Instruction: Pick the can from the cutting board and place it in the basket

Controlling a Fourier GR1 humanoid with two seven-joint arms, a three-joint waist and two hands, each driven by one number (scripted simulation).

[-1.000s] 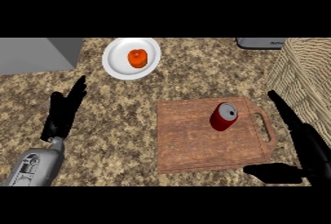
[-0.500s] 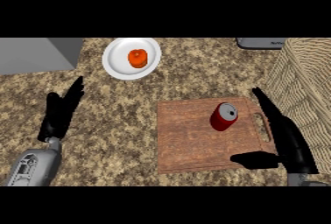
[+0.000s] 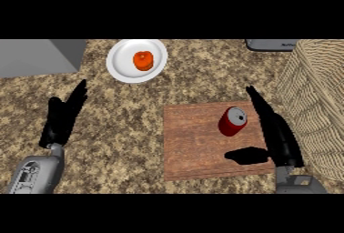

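Right hand shifted left, now just beside can

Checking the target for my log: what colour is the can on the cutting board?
The can is red with a silvery top, seen best in the head view.

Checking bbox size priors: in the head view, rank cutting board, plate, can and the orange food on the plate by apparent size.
1. cutting board
2. plate
3. can
4. orange food, somewhat smaller than the can; the can stands taller, nearer the camera, so that gap is unsure.
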